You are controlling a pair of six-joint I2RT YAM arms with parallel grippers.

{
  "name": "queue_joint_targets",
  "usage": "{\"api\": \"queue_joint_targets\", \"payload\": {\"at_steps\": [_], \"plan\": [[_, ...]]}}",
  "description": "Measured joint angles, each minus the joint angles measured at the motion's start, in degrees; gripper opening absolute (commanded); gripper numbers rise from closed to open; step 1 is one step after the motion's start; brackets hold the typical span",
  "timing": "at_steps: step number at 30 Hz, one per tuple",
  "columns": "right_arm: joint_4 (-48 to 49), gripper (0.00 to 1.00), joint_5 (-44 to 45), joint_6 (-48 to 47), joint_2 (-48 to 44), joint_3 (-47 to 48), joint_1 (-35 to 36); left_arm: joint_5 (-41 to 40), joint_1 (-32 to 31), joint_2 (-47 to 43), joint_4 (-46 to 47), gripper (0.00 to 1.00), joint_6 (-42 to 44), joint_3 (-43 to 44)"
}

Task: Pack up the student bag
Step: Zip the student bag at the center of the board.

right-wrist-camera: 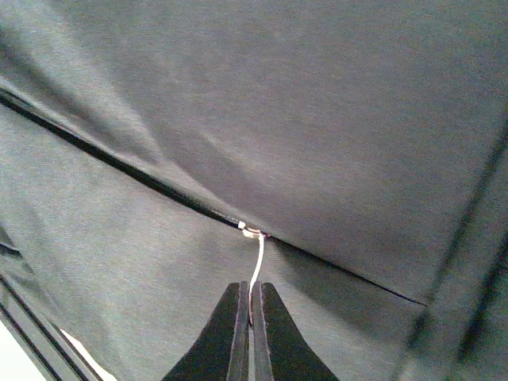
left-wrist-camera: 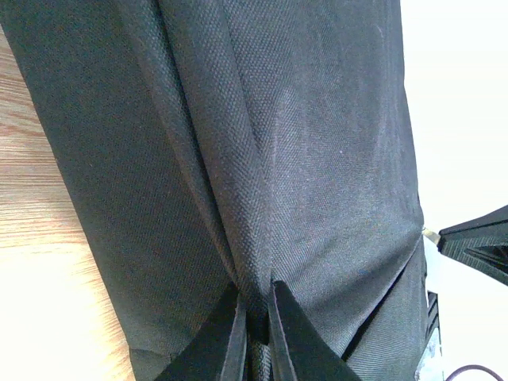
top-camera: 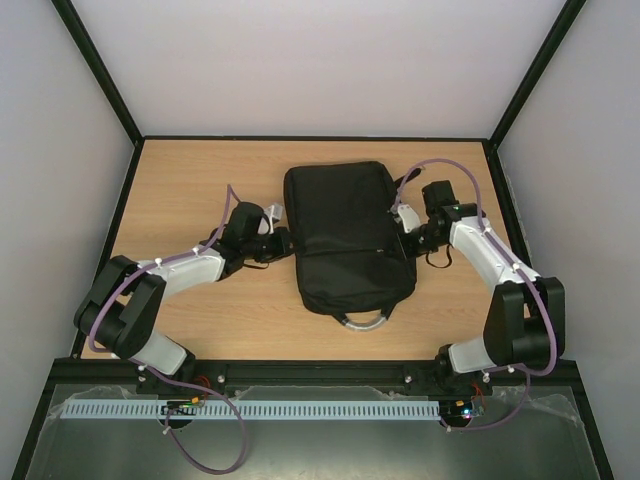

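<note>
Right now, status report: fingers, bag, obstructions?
Left fingers pinch student bag fabric. Right fingers pinch zipper pull. Bag flat on table. Nothing blocking.

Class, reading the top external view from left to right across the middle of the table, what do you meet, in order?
left arm → left gripper → student bag → right gripper → right arm

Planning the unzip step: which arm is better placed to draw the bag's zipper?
Right. The right gripper is shut on the zipper pull of the student bag, while the left gripper only pinches a fold of its fabric, likely bracing it.
</note>
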Motion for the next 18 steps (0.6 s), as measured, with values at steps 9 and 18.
{"api": "queue_joint_targets", "payload": {"at_steps": [9, 18], "plan": [[-1.68, 0.01, -0.31, -2.54, -0.11, -0.74, -5.55, 0.07, 0.11, 0.00, 0.07, 0.02, 0.15, -0.17], [-1.73, 0.01, -0.33, -2.67, -0.15, -0.96, -6.62, 0.07, 0.11, 0.00, 0.04, 0.02, 0.15, -0.17]]}}
